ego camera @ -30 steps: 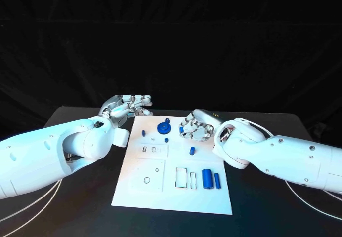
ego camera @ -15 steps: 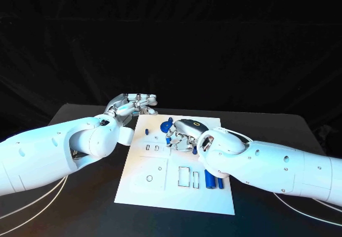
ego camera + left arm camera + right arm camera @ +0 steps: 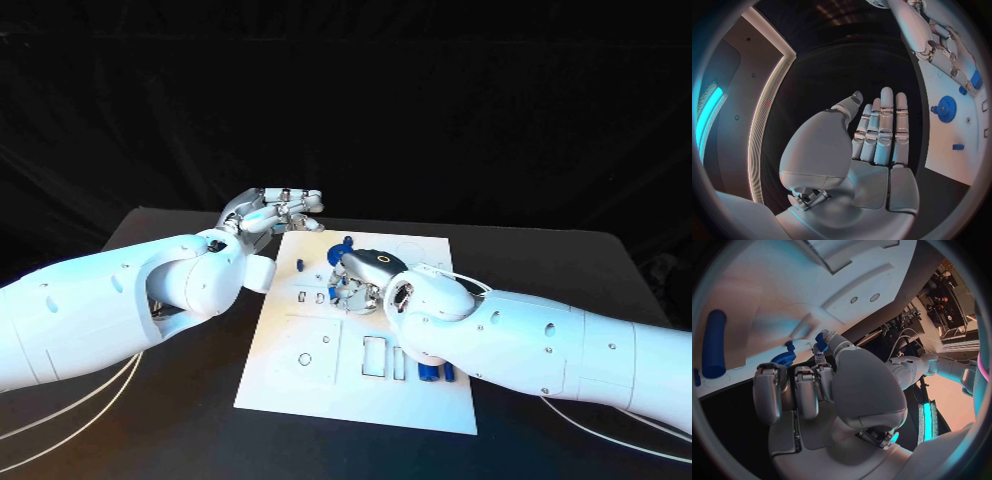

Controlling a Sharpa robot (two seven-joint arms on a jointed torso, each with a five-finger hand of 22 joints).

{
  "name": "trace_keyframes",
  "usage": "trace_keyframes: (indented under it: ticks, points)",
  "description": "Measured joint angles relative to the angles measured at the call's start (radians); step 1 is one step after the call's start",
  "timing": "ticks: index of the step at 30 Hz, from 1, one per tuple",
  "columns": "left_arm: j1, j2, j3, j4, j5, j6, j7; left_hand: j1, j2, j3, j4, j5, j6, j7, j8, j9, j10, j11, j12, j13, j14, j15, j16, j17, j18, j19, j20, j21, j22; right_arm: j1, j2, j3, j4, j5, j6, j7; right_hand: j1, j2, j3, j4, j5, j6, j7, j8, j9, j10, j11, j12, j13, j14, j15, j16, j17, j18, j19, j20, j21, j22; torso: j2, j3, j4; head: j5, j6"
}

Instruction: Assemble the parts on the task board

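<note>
The task board [image 3: 310, 385] lies mid-table, blue parts scattered on it. At its far left corner the left hand [image 3: 274, 212] hovers empty, fingers straight and together. The right hand [image 3: 361, 280] is curled low over the board's middle; whether it pinches a small blue peg [image 3: 821, 340] I cannot tell. A misjudged descent could knock the blue gear [image 3: 946, 108] or peg askew. Toward the near right, rectangular slots [image 3: 382, 358] stand empty beside the blue cylinders [image 3: 427, 371].

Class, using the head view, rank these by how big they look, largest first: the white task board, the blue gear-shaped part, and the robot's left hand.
1. Task board, clearly the largest.
2. Left hand.
3. Blue gear-shaped part, though the right hand partly hides it.
The left hand may not lie at the board's distance from the camera, so its rank reflects apparent size only.
</note>
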Motion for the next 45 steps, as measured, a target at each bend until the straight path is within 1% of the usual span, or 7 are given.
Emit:
trace_keyframes:
  ticks: [11,16,18,33,39,42,45]
  points:
    - [0.000,0.000,0.000,0.001,0.000,0.001,-0.001,0.000,0.000,0.000,0.000,0.000,0.000,0.000,0.000,0.001,0.000,0.000,0.000,0.000,0.000,0.000,0.000,0.000,0.000,0.000,0.000,0.000,0.000,-0.012,0.028,0.000,-0.035,-0.019,0.002,-0.003,-0.001,-0.002,0.002,0.002,-0.002,0.000,0.000,0.002,0.000,0.000,0.000,0.000,0.000,0.000,0.000,0.000,0.000,0.000,0.000,0.000,0.000,0.000,0.001,0.0007,-0.0001,0.001,-0.002]
    - [0.000,0.000,0.000,0.002,0.000,0.001,-0.002,0.000,0.000,0.000,0.000,0.000,0.000,0.000,0.000,0.001,0.000,0.000,0.000,0.000,0.000,0.000,0.000,0.000,0.000,0.000,0.000,0.000,0.000,-0.016,0.036,0.000,-0.045,-0.023,0.002,-0.001,-0.001,-0.002,0.002,0.002,0.001,0.000,0.000,0.002,0.000,0.000,0.000,0.000,0.000,0.000,0.000,0.000,0.000,0.000,0.000,0.000,0.000,0.000,0.001,0.0007,-0.0001,0.003,-0.006]
    - [0.000,0.000,0.000,0.003,0.000,0.001,-0.002,0.000,0.000,0.000,0.000,0.000,0.000,0.000,0.000,0.001,0.000,0.000,0.000,0.000,0.000,0.000,0.000,0.000,0.000,0.000,0.000,0.000,0.000,-0.017,0.038,0.000,-0.048,-0.025,0.002,0.000,-0.005,-0.006,0.002,0.002,0.001,0.000,0.000,0.002,0.002,0.000,0.000,0.000,0.000,0.000,0.000,0.000,0.000,0.000,0.000,0.000,0.000,0.000,0.001,0.0007,-0.0004,0.003,-0.007]
    - [0.000,-0.002,0.000,0.004,0.000,0.002,-0.003,0.000,0.000,0.000,0.000,0.000,0.000,0.000,0.000,0.001,0.000,0.000,0.000,0.000,0.000,0.000,0.000,0.000,0.000,0.000,0.000,0.000,0.000,-0.023,0.044,0.002,-0.054,-0.029,0.003,0.003,-0.010,-0.011,0.002,0.002,0.001,-0.002,-0.002,0.000,0.002,0.000,0.000,0.000,0.000,0.000,0.000,0.000,0.000,0.000,0.000,0.000,0.000,0.000,0.000,0.0007,-0.0008,0.005,-0.012]
    - [0.000,-0.002,0.000,0.004,0.000,0.002,-0.003,0.000,0.000,0.000,0.000,0.000,0.000,0.000,0.000,0.001,0.000,0.000,0.000,0.000,0.000,0.000,0.000,0.000,0.000,0.000,0.000,0.000,0.000,-0.023,0.043,0.003,-0.056,-0.029,0.011,0.003,-0.021,-0.021,0.002,0.002,0.001,-0.002,-0.002,-0.001,0.002,0.000,0.000,0.000,0.000,0.000,0.000,0.000,0.000,0.000,0.000,0.000,0.000,0.000,0.000,0.0007,-0.0012,0.005,-0.013]
    - [0.000,-0.003,0.000,0.004,0.000,0.002,-0.003,0.000,0.000,0.000,0.000,0.000,0.000,0.000,0.000,0.001,0.000,0.000,0.000,0.000,0.000,0.000,0.000,0.000,0.000,0.000,0.000,0.000,0.000,-0.022,0.043,0.004,-0.056,-0.030,0.015,0.003,-0.021,-0.021,0.002,0.002,0.001,-0.005,0.001,-0.001,0.000,0.000,0.000,0.000,0.000,0.000,0.000,0.000,0.000,0.000,0.000,0.000,0.000,0.000,0.000,0.0007,-0.0012,0.005,-0.013]
    - [0.000,-0.003,0.000,0.004,0.000,0.002,-0.003,0.000,0.000,0.000,0.000,0.000,0.000,0.000,0.000,0.001,0.000,0.000,0.000,0.000,0.000,0.000,0.000,0.000,0.000,0.000,0.000,0.000,0.000,-0.022,0.043,0.004,-0.056,-0.031,0.017,0.003,-0.025,-0.025,0.002,0.002,0.001,-0.006,0.002,-0.001,-0.001,-0.004,0.004,0.000,0.001,0.000,0.000,0.000,0.000,0.000,0.000,0.000,-0.004,-0.001,0.000,0.0008,-0.0012,0.003,-0.013]
